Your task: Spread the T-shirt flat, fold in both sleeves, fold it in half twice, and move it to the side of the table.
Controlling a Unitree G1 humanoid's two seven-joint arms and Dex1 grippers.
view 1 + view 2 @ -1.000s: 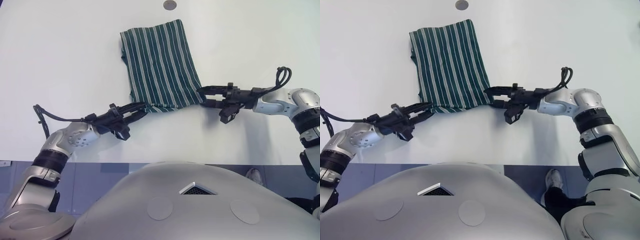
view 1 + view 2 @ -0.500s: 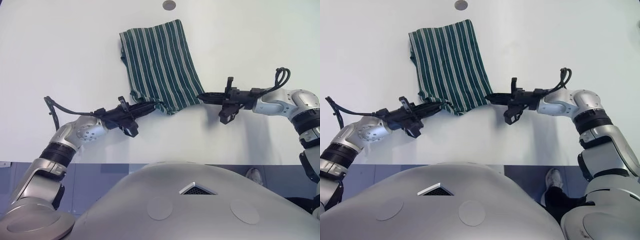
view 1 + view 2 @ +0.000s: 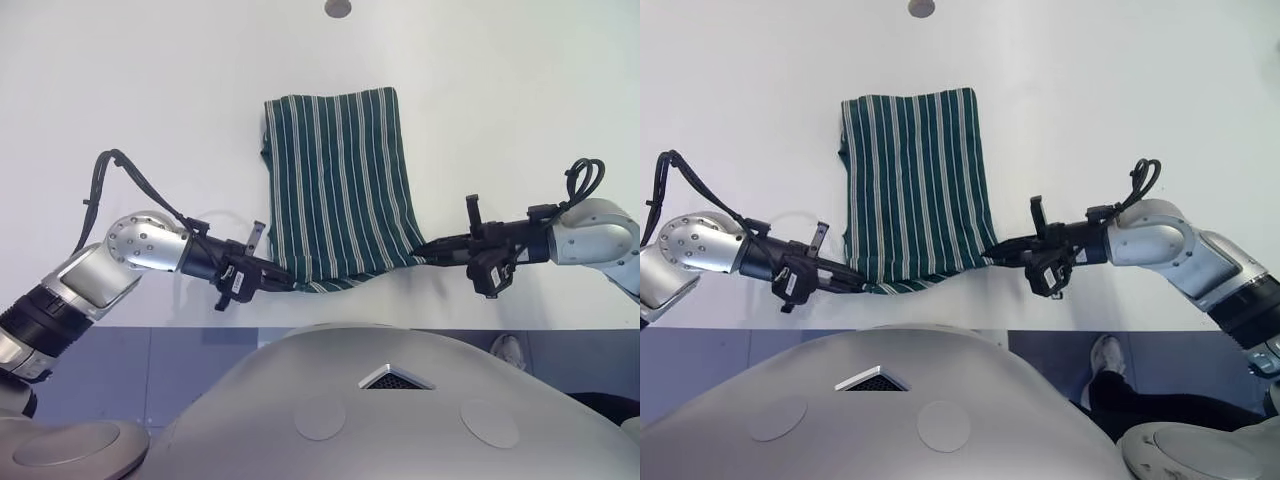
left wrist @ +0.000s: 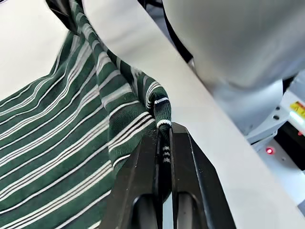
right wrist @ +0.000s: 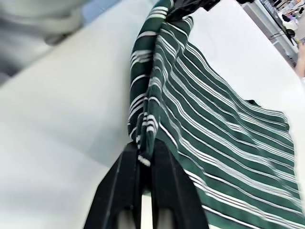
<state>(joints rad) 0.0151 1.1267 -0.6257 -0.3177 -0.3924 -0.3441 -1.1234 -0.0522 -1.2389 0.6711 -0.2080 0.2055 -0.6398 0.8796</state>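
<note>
The left gripper [image 3: 285, 284] was clamped on the near left corner of the folded dark-green, white-striped fabric T-shirt [image 3: 340, 180], which lay mid-table on the white table [image 3: 130, 100]. The right gripper [image 3: 428, 251] pinched its near right corner.

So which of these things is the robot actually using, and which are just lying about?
In the job:
- striped T-shirt
- left gripper, clamped on one near corner
- right gripper, clamped on the other near corner
- white table under the shirt

Lying about:
- small grey disc at the table's far edge
</note>
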